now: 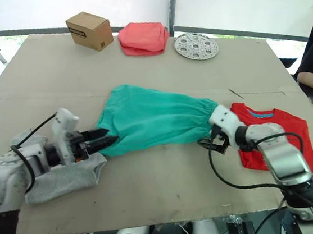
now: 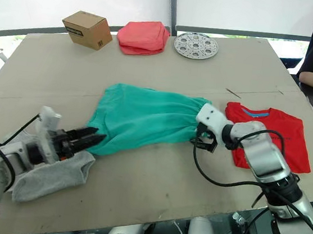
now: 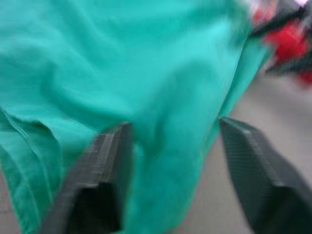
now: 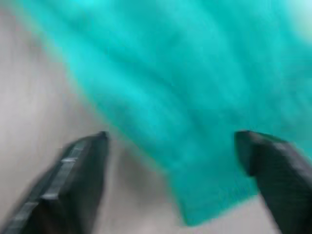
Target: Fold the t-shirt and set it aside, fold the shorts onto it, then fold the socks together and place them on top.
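Shorts [image 1: 153, 119]: from my head cameras, teal fabric spread across the middle of the cardboard-covered table [image 1: 151, 65], gathered waist toward my right, leg hems toward my left.
T-shirt [image 1: 276, 133]: red, folded flat, just beside the waist end of the shorts and under my right forearm.
Socks [image 1: 67, 177]: grey knit, lying beneath my left wrist near the table's front edge.
Far edge: a small cardboard box [image 1: 89, 30], a folded salmon-pink cloth [image 1: 143, 37] and a round perforated disc [image 1: 195, 46], well apart from my work.
Left gripper [image 1: 102, 139]: at the hem corner; my left wrist camera shows both black fingers [image 3: 92, 190] spread with teal cloth between them, nothing pinched yet.
Right gripper [image 2: 204, 141]: at the lower waist corner; my right wrist camera shows its fingers [image 4: 73, 180] parted wide over the edge of the shorts, bare table beneath.
Handling, my judgement: light, limp, likely to sag and slide; best pinched at the thicker elastic waist and the stitched hem.
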Robot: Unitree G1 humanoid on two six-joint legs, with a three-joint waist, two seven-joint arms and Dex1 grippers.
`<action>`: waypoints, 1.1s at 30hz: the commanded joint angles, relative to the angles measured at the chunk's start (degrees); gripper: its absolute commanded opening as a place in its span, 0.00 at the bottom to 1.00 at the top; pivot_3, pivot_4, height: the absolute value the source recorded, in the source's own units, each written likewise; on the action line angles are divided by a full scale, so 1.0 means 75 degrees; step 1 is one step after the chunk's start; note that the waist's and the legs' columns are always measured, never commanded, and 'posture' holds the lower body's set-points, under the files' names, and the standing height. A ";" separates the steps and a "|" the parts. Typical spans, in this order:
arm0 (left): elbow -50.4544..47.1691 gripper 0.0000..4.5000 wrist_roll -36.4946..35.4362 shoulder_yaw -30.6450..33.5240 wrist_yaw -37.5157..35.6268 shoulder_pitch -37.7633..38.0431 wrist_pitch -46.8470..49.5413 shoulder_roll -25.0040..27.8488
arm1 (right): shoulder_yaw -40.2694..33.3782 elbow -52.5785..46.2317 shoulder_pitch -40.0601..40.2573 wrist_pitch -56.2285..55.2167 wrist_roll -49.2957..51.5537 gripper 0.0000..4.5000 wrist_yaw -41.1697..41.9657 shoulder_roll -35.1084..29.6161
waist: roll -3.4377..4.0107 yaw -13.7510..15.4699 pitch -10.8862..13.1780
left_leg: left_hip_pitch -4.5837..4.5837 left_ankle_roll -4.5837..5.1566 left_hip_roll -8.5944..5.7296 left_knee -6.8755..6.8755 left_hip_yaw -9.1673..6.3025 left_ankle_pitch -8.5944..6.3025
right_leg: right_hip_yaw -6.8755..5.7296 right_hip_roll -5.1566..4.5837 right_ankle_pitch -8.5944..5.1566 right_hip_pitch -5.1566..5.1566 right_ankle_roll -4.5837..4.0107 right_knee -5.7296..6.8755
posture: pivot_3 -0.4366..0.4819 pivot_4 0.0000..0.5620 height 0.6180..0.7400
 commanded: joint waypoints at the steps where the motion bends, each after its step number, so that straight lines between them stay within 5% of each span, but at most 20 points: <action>1: 0.0102 0.68 -0.1316 0.0822 0.0794 -0.0059 0.1053 -0.0163 | -0.1032 -0.1123 0.0648 -0.0147 0.0705 0.99 -0.0315 0.0245 | -0.0008 -0.0004 -0.0006 | 0.0004 0.0000 0.0000 0.0000 -0.0004 0.0000 | -0.0002 0.0001 0.0000 0.0006 0.0001 0.0000 | 0.48 0.27 1.00; 8: -0.0109 0.68 -0.4283 0.1592 0.3309 0.0656 0.2735 -0.0800 | -0.1216 -0.2222 0.1919 -0.0563 0.1426 0.99 -0.0530 0.0577 | -0.0013 -0.0034 -0.0009 | 0.0015 0.0000 0.0006 0.0001 0.0000 -0.0001 | 0.0011 -0.0002 -0.0001 0.0012 0.0001 0.0004 | 0.48 0.27 1.00; 14: -0.1118 0.68 -0.6725 0.0836 0.4936 0.2065 0.2680 -0.0487 | -0.1057 -0.2176 0.2094 -0.0772 0.1538 0.99 -0.0647 0.0488 | -0.0019 0.0005 -0.0014 | 0.0024 0.0000 0.0006 0.0004 0.0011 -0.0001 | 0.0023 -0.0018 -0.0015 0.0019 -0.0023 0.0000 | 0.48 0.27 1.00; 18: -0.1493 0.68 -0.5442 0.0383 0.4289 0.2888 0.2230 -0.0569 | -0.0983 -0.2085 0.2146 -0.0940 0.1563 0.99 -0.0670 0.0446 | -0.0017 0.0013 -0.0013 | 0.0024 -0.0001 0.0005 0.0001 0.0021 -0.0001 | 0.0025 -0.0009 -0.0021 0.0019 -0.0034 -0.0002 | 0.48 0.27 1.00; 25: -0.0075 0.68 -0.3346 0.0559 0.3226 0.3275 0.0208 -0.1118 | -0.0821 -0.1826 0.2144 -0.1393 0.1579 0.99 -0.0624 0.0405 | -0.0008 0.0020 -0.0018 | 0.0029 0.0000 0.0014 -0.0007 0.0049 -0.0001 | 0.0030 -0.0001 -0.0040 0.0018 -0.0063 -0.0007 | 0.48 0.27 1.00; 33: 0.0069 0.68 -0.4358 0.0716 0.4717 0.3017 0.0678 -0.1270 | -0.0571 -0.2265 0.2421 -0.2203 0.1995 0.99 -0.0096 0.0369 | 0.0033 0.0000 -0.0048 | 0.0034 0.0002 0.0024 -0.0007 0.0049 -0.0003 | 0.0026 -0.0004 -0.0041 0.0018 -0.0058 -0.0006 | 0.48 0.27 1.00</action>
